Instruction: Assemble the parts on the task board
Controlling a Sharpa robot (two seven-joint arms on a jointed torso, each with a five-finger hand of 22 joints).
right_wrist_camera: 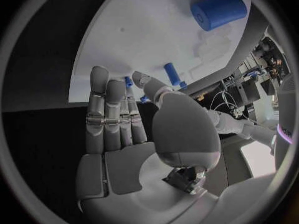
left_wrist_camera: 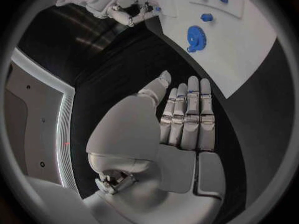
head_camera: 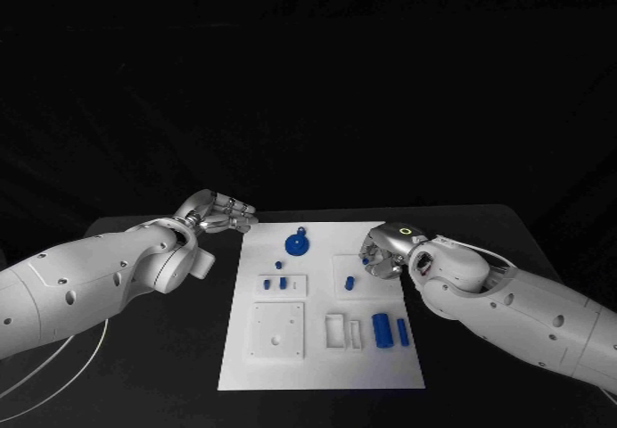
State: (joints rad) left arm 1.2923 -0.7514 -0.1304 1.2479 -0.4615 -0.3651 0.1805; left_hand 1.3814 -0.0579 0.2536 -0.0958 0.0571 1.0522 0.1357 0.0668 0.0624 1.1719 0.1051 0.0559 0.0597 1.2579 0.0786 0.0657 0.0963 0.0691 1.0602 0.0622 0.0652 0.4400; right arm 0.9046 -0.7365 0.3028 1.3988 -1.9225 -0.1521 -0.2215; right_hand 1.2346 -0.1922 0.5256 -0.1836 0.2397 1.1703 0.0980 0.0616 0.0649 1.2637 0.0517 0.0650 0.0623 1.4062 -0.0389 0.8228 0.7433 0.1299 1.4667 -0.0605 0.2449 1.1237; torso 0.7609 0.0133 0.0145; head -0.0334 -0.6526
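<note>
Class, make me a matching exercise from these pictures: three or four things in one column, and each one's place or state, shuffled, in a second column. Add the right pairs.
Things
1. blue gear
2. left hand
3. right hand
4. blue cylinder

Places or states
A. lying near the board's near right corner
B. over the right edge of the task board, holding nothing
C. at the far end of the board
D. over the black table, beside the board's far left corner, holding nothing

Pairs: 1-C, 2-D, 3-B, 4-A
</note>
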